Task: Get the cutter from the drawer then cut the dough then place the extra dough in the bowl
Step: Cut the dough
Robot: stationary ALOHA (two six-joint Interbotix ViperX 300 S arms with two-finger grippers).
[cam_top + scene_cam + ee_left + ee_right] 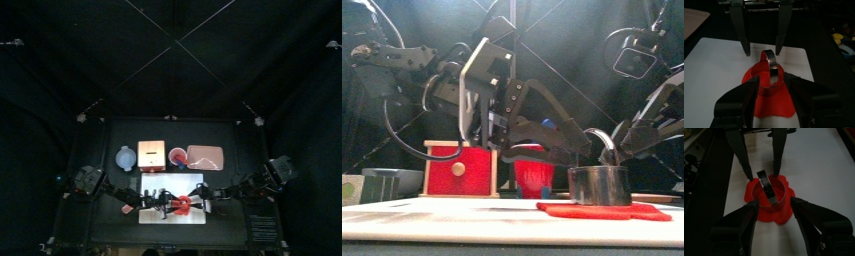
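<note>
At the table's far left, a blue-grey bowl [126, 157] is being left free behind the white cutting board [150, 180], apparently in wait for the extra dough. The wooden box [460, 168], with its red drawer front, is standing just beside the bowl.

Coming in from the left, the left gripper [773, 81] is being held low over the board. Its jaws are apart and set on either side of the round metal cutter [600, 185]; whether they are touching the ring cannot be told. The cutter, out of the drawer, is being stood upright with its flat metal handle up on the flat red dough [603, 211], which is lying toward the board's front. That placement suggests the cutting step is in hand.

From the right, the right gripper [774, 202] is being held opposite, its jaws likewise apart and straddling the same cutter. The tool is probably being steadied this way from both sides against tipping or sliding. The surplus dough, by the look of it, is yet to be lifted away.
</note>
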